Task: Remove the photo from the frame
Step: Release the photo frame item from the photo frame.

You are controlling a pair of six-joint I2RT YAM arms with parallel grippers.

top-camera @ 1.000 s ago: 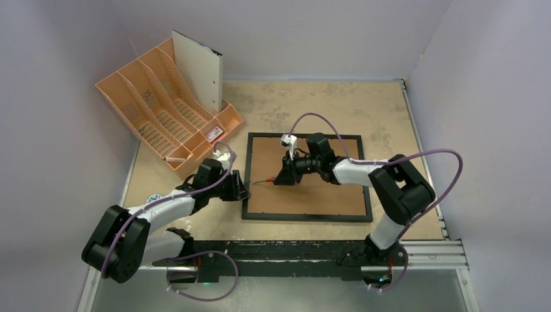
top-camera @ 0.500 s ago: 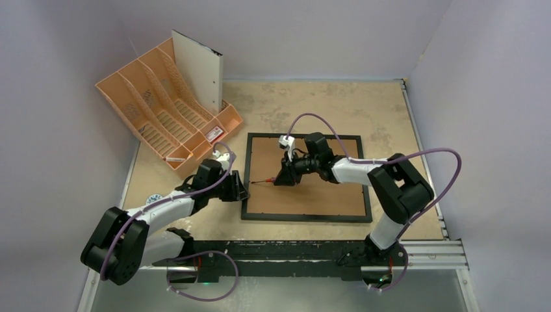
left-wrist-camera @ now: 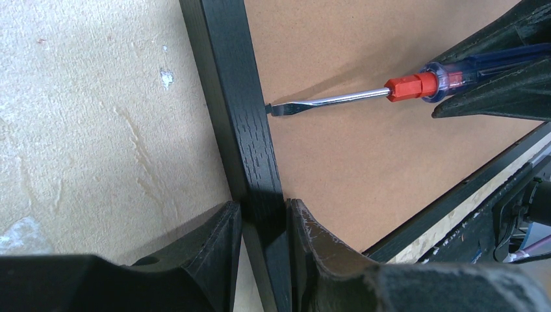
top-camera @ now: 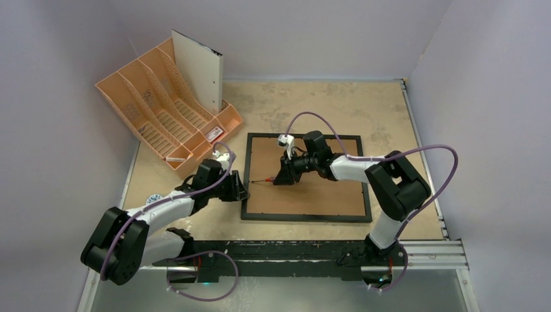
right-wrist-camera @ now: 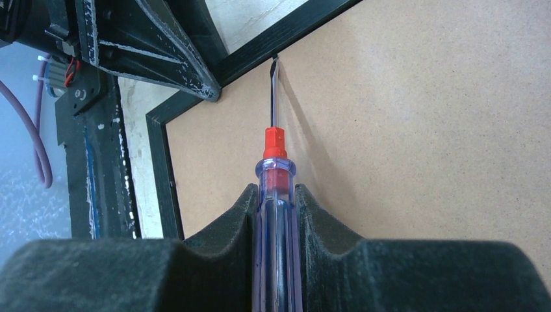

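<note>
The black frame lies face down on the table with its brown backing board up; the photo is hidden beneath. My left gripper is shut on the frame's left rail, one finger outside it and one on the board; in the left wrist view the gripper shows the rail pinched between them. My right gripper is shut on a blue-handled screwdriver with a red collar. Its flat tip touches the inner edge of the left rail, seen also as the screwdriver meets the rail.
An orange file organiser stands at the back left with a white sheet upright in it. Purple-grey walls close in on three sides. A black mounting rail runs along the near table edge.
The right arm's wrist and elbow have drifted slightly left; the screwdriver tip stays at the left rail. The left gripper keeps its hold and has not moved.
</note>
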